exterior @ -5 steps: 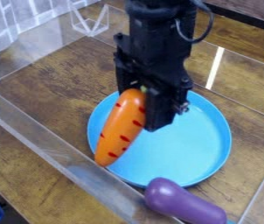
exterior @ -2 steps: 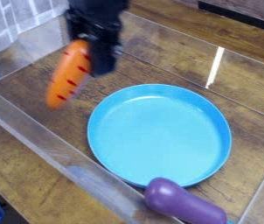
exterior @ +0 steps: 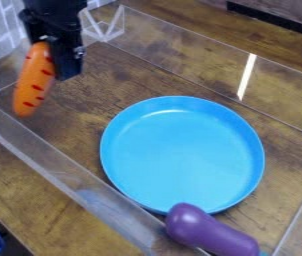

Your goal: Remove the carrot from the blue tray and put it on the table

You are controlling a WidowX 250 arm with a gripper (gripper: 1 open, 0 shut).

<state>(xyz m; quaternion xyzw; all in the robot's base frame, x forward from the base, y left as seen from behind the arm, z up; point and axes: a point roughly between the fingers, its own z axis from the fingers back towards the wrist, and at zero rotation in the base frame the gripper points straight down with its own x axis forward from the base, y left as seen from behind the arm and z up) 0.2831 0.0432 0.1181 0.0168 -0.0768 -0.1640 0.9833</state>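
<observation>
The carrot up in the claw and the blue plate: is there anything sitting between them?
Nothing. In the camera view, only bare table lies between the carrot, hanging from the gripper, and the blue tray. The purple toy lies in front of the tray's near rim.

Cut off and hidden at this moment

The claw (exterior: 47, 55) runs out of the top edge, and its dark body hides the carrot's (exterior: 34, 82) leafy top, but one fingertip can be made out. The purple toy (exterior: 210, 231) is clipped by the bottom edge. The tabletop (exterior: 154, 75) continues past the top, right and bottom borders.
</observation>
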